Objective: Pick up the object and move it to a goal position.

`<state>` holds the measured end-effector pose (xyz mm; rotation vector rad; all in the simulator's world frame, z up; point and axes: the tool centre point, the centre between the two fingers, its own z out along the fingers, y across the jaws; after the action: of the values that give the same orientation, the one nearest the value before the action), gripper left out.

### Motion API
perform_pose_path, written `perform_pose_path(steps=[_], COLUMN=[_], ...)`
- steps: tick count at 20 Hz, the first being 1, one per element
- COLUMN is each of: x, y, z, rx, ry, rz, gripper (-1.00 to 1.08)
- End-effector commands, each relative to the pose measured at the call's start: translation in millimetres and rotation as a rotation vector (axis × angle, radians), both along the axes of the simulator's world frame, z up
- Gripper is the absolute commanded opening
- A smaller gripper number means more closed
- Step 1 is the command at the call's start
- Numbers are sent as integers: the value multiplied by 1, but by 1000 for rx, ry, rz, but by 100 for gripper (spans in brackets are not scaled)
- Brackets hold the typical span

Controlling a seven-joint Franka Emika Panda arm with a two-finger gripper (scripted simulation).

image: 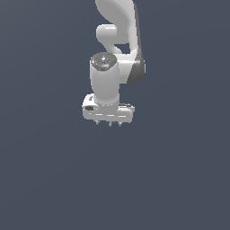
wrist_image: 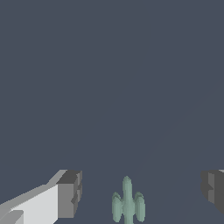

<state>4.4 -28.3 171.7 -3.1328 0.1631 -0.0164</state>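
End effector (wrist_image: pixel 140 194) fingers are apart straddling the object (wrist_image: pixel 127 203) at frame bottom: it should stay centred, then close squarely.

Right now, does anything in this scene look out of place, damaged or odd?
Nothing stands out. The teal object stands between the open gripper's grey fingertips, touching neither, and looks whole. In the exterior view it is only a small teal speck under the gripper.

A simulated scene: featureless slate-grey backdrop, no room, furniture or walls.
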Motion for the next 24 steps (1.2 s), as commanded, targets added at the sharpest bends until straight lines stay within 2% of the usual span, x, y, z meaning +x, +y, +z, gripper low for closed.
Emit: perform_pose_path(steps=[1, 10, 18, 24], x=[0, -2, -3, -13], y=[0, -26, -25, -22], z=[0, 7, 6, -6], rx=[0, 3, 3, 4], ry=[0, 4, 4, 5], rz=[0, -20, -23, -68], gripper=[100, 100, 100, 100])
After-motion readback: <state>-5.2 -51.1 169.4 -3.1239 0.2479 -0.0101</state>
